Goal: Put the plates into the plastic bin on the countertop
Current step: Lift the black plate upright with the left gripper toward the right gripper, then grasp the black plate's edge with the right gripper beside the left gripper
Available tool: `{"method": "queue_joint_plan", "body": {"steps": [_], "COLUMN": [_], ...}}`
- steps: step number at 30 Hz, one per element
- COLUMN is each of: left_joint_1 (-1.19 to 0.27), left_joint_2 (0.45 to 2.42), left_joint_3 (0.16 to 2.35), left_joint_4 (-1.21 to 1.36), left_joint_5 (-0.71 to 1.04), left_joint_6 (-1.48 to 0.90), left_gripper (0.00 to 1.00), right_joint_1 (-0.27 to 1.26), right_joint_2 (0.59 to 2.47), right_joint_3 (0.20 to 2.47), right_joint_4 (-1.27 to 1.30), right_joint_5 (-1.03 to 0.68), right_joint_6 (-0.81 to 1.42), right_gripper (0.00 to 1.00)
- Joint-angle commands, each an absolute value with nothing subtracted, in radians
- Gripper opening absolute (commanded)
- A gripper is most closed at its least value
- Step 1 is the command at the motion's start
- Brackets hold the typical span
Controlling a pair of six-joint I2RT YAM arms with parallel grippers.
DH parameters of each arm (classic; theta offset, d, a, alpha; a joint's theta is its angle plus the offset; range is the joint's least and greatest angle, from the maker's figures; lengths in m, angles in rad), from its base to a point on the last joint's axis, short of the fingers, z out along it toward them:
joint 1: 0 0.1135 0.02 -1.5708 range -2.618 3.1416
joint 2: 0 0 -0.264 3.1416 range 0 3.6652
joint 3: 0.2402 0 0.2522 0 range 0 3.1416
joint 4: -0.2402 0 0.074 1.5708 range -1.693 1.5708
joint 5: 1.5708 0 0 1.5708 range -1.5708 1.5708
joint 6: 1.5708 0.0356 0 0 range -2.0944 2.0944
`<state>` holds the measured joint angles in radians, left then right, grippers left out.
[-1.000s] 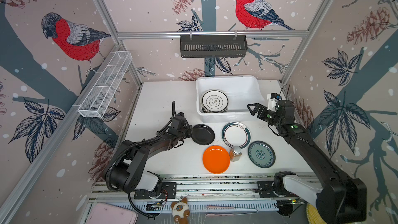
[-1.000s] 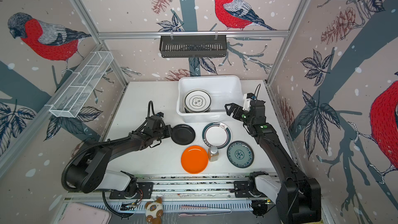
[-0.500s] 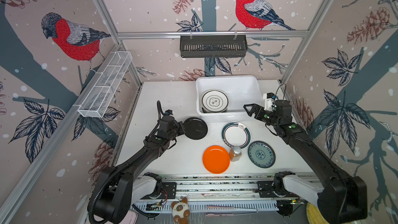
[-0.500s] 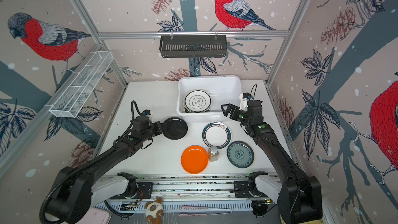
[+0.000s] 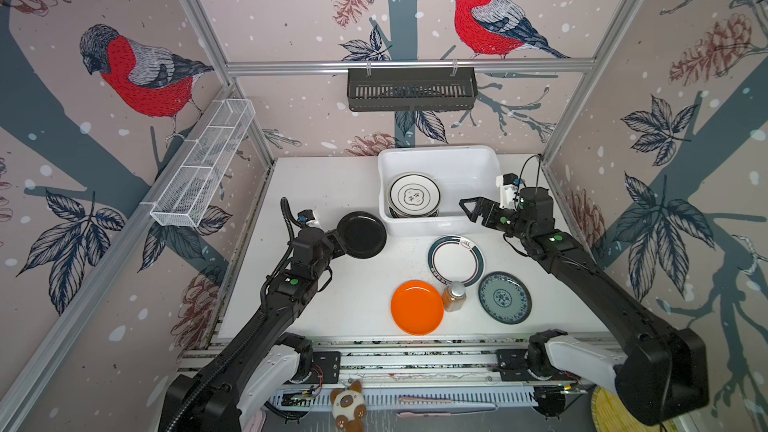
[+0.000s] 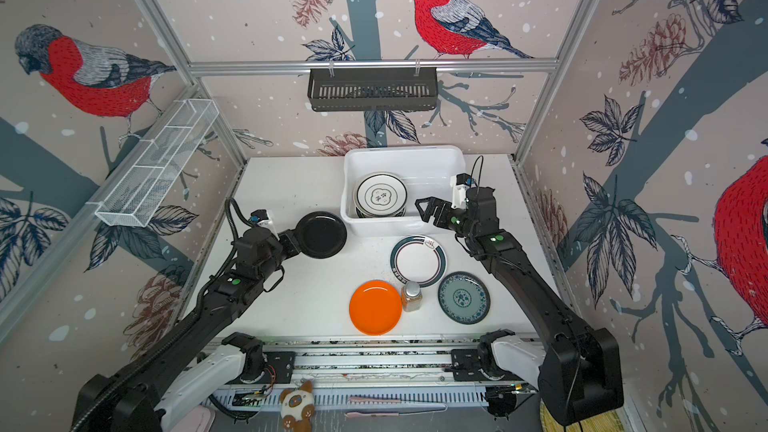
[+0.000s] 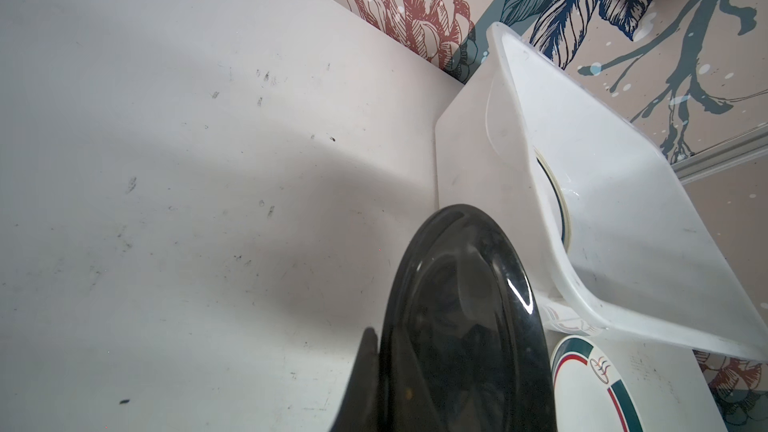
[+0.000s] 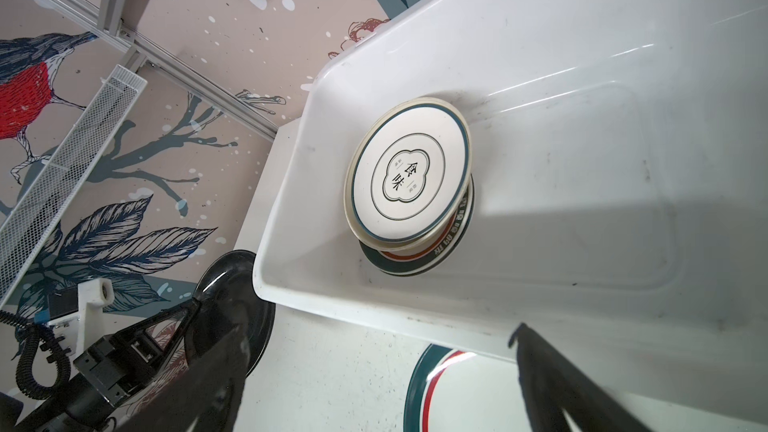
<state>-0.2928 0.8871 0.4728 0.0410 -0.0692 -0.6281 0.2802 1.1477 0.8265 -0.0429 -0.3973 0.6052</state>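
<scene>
My left gripper (image 5: 338, 243) (image 6: 296, 243) is shut on the rim of a black plate (image 5: 360, 234) (image 7: 457, 326), held tilted above the countertop (image 5: 316, 184) just left of the plastic bin (image 5: 440, 151) (image 6: 405, 150). Inside the bin lies a stack of plates topped by a white emblem plate (image 5: 413, 195) (image 8: 409, 176). My right gripper (image 5: 471, 209) (image 8: 374, 367) hovers open and empty over the bin's front right corner. A teal-rimmed white plate (image 5: 456, 260), an orange plate (image 5: 417, 306) and a blue-green patterned plate (image 5: 504, 297) lie flat on the countertop.
A small amber bottle (image 5: 454, 296) stands between the orange and patterned plates, touching the teal-rimmed one's edge. A black slotted rack (image 5: 411, 89) hangs on the back wall. A white wire basket (image 5: 203, 164) is fixed to the left wall.
The left gripper has lifted the black plate off the countertop and carried it left and back. The right gripper, still open, has drifted a little to the left.
</scene>
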Motion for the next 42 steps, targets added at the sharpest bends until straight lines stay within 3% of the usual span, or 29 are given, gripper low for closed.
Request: {"method": "queue_joint_plan", "body": {"steps": [1,9,18,27,33,36,42], "left_joint_1": [-0.291,-0.266,-0.242,-0.244,-0.298,-0.338,-0.382], "left_joint_2": [0.864,0.810,0.803,0.896,0.972,0.997,1.058], "left_joint_3": [0.489,0.531,0.576,0.590,0.620,0.646,0.680], "left_joint_4": [0.026,-0.008,0.092,0.262,0.319,0.325,0.352], "left_joint_5": [-0.138,-0.253,-0.153,0.051,0.072,0.054,0.060], "left_joint_6": [-0.633,-0.644,-0.664,-0.726,-0.735,-0.729,-0.718], "left_gripper": [0.00,0.00,0.00,0.00,0.00,0.00,0.00], "right_joint_1": [0.302,0.358,0.444,0.522,0.560,0.582,0.612], "right_joint_2": [1.158,1.206,1.283,1.361,1.396,1.420,1.467], "right_joint_3": [0.844,0.878,0.947,0.990,1.013,1.033,1.061], "right_joint_4": [0.007,0.021,0.038,0.072,0.105,0.113,0.135], "right_joint_5": [-0.381,-0.383,-0.390,-0.391,-0.396,-0.402,-0.423], "right_joint_6": [0.607,0.604,0.594,0.608,0.614,0.614,0.624], "right_gripper": [1.00,1.00,1.00,1.00,1.00,0.97,0.79]}}
